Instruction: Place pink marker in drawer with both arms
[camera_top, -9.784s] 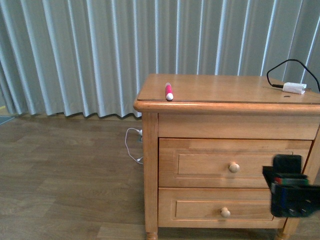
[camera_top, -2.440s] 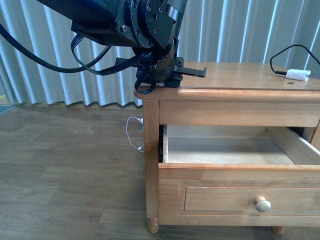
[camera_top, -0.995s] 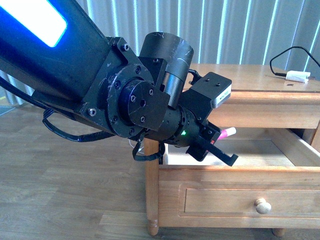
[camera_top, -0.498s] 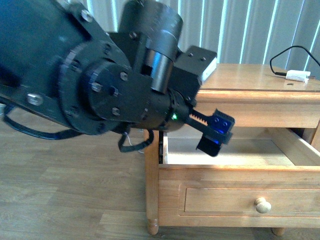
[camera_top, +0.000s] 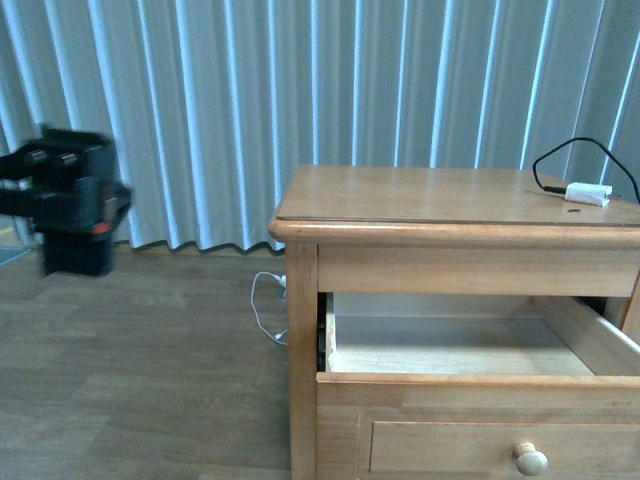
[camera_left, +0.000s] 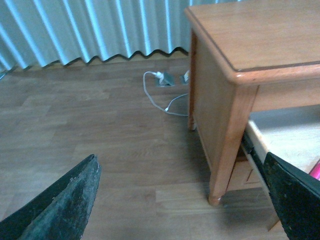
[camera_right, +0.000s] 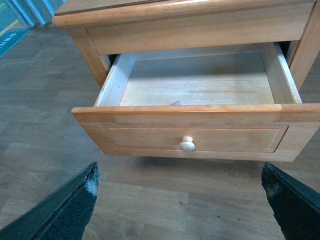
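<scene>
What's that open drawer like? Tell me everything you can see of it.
The drawer sits just under the top of the honey-coloured wooden nightstand, pulled well out and level. Its front has a recessed panel and one round wooden knob; the inside is pale bare wood. Nothing holds it. A sliver of pink, likely the pink marker, shows inside it.

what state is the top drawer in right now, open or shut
Open. The drawer stands well out of the nightstand, and its pale inside shows in the front and right wrist views.
</scene>
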